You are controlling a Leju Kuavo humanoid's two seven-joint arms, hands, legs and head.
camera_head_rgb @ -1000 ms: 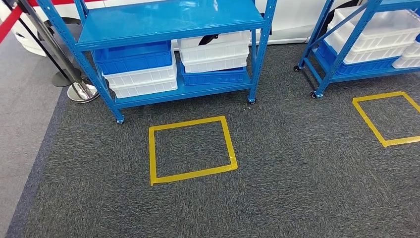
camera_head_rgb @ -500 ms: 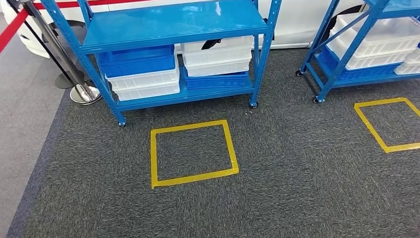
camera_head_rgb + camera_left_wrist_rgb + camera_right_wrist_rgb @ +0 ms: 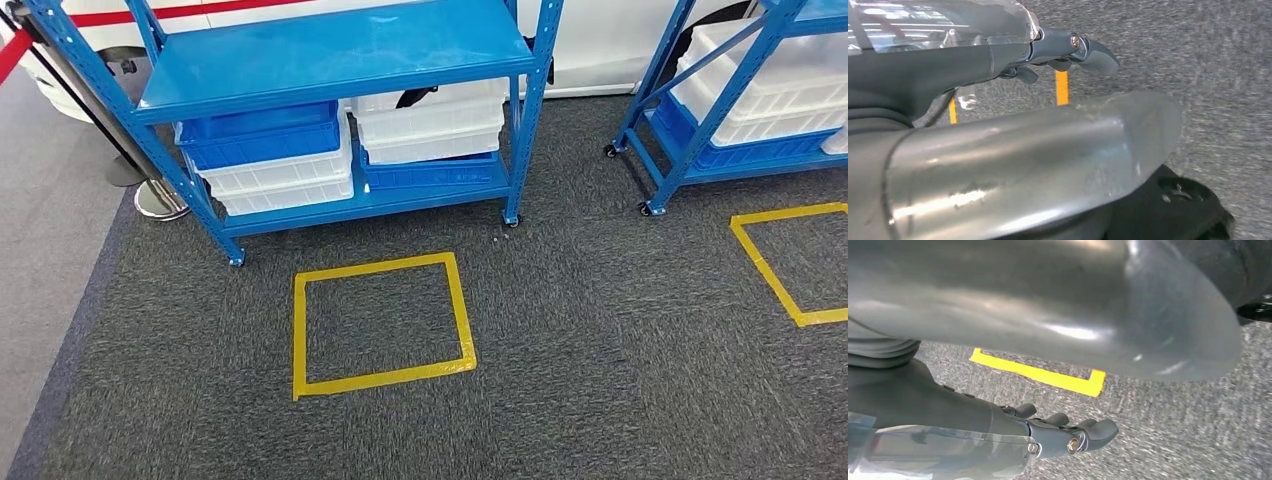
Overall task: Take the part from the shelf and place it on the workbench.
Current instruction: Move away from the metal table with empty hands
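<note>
Blue shelf [image 3: 330,52] w/ blue & white bins [image 3: 270,160] on its bottom level, yellow tape square [image 3: 380,322] on carpet in front. Left hand [image 3: 1068,52] & right hand [image 3: 1068,432] hang over carpet, fingers loosely apart, holding nothing

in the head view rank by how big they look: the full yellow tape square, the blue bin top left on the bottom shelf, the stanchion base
1. yellow tape square, clearly largest.
2. blue bin.
3. stanchion base, partly hidden by the shelf leg, so its rank is less sure.
</note>
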